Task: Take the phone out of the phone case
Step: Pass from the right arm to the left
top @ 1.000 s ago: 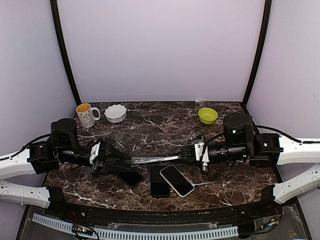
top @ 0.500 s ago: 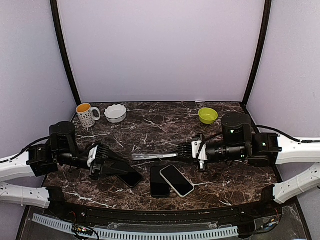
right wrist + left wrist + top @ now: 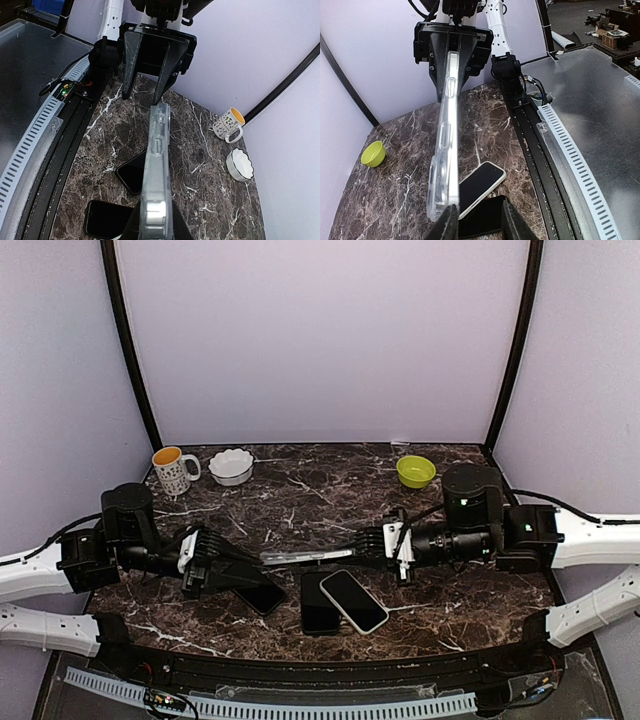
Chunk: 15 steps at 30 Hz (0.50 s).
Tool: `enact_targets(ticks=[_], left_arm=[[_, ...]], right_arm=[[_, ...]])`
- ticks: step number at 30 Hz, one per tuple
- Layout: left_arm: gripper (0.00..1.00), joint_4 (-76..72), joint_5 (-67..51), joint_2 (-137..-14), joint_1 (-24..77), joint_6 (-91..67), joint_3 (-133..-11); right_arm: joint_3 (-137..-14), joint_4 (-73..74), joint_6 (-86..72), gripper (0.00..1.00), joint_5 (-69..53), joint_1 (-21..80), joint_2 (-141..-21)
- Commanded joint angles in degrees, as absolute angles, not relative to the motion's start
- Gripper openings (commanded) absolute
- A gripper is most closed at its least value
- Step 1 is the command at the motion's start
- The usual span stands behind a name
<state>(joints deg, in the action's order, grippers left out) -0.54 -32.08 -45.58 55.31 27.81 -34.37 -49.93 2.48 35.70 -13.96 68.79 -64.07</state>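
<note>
My right gripper (image 3: 352, 549) (image 3: 152, 220) is shut on one end of a clear phone case (image 3: 300, 557) (image 3: 156, 165), held edge-up above the marble table. The case (image 3: 445, 140) looks see-through. Its free end reaches the left finger of my left gripper (image 3: 257, 567) (image 3: 475, 215), which stands open with nothing between its jaws. Three phones lie flat below: a black phone (image 3: 258, 595) (image 3: 131, 172) under the left gripper, another black phone (image 3: 318, 605) (image 3: 102, 220), and a white-rimmed phone (image 3: 352, 600) (image 3: 482, 185) overlapping it.
At the back left stand a patterned mug (image 3: 172, 470) (image 3: 229, 125) and a white scalloped bowl (image 3: 231, 466) (image 3: 240, 165). A green bowl (image 3: 415, 471) (image 3: 372, 153) sits at the back right. A black rail runs along the table's near edge (image 3: 320, 675).
The left arm drew back slightly to the left, then eased forward again. The case stays in the right gripper, almost still. The phones have not moved.
</note>
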Motion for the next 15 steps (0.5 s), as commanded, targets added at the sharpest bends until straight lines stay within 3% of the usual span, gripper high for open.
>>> enact_targets(ticks=[1,15], left_arm=[[0.33,-2.2,-32.4,-45.5,55.8,27.4,-33.5],[0.33,-1.5,-31.2,-46.3,56.2,27.8,-33.0]], right_arm=[[-52.7,-1.9,36.1,0.0,-15.2,69.7,-63.9],[-53.9,-5.6,32.4,0.0,-22.4,70.1,-65.0]])
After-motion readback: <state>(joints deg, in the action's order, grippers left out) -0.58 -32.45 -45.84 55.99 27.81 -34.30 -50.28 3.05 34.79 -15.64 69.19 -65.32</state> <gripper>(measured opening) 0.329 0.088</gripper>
